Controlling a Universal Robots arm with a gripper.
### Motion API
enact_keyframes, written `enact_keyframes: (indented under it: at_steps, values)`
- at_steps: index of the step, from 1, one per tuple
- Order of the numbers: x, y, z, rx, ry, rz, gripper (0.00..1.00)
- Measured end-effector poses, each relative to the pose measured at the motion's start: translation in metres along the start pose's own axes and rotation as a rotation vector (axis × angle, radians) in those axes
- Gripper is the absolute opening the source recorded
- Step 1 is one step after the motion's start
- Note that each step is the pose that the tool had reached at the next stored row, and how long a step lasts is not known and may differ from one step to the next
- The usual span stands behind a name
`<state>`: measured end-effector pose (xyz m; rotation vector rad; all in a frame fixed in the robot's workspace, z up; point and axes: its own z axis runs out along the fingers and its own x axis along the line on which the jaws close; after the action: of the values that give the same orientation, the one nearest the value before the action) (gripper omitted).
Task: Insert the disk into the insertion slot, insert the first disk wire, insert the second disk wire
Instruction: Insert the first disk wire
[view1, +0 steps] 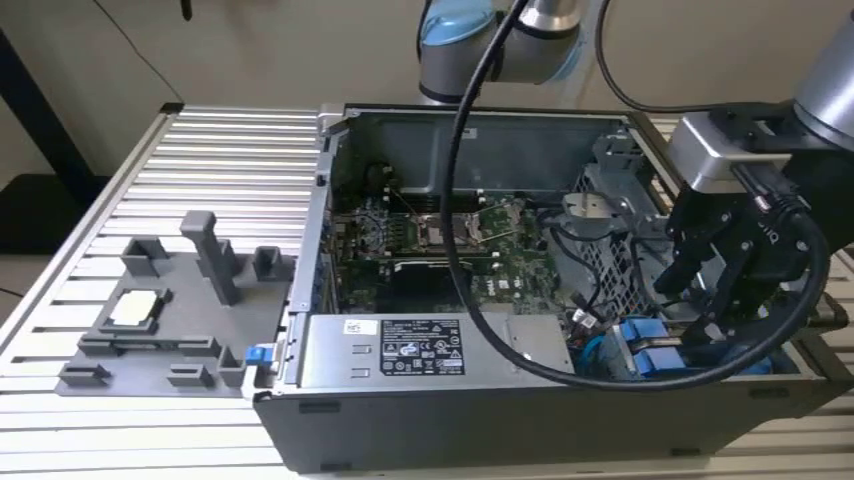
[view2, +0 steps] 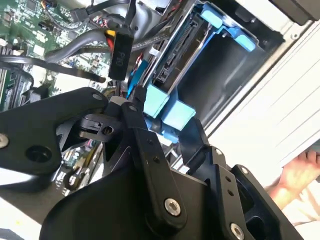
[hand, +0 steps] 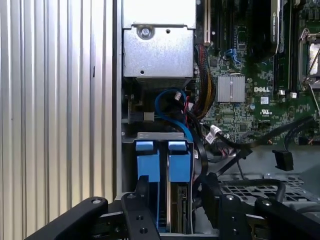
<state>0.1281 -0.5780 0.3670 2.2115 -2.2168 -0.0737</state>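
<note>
Hand (hand: 175, 184) part open, gripping nothing, one finger on each side of the disk (hand: 148, 162). The disk stands in the slot (view1: 607, 265), at the case (view1: 534, 400) corner nearest the surface's (view1: 227, 150) front edge, on the exterior view's right. Risks, as judged: a tilted push would jam the blue carrier against the slot wall, and the fingers could snag the loose black plug (view2: 118, 55) just beyond.

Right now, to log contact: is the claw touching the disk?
Cannot tell: in the first wrist view the claw flanks the disk, contact line hidden.
</note>
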Motion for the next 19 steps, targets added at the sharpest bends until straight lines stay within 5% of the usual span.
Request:
enact_keyframes:
  at_steps: [7, 12, 15, 19]
  values:
    - [-0.0014, 0.0012, -0.0299, 0.0003, 0.0001, 0.000, 0.55]
    - [-0.0021, 0.0012, -0.0302, 0.0069, -0.0007, 0.001, 0.55]
    - [-0.0022, 0.0016, -0.0302, 0.0418, -0.0353, -0.002, 0.55]
    - [-0.0021, 0.0021, -0.0301, 0.0811, -0.0978, -0.007, 0.55]
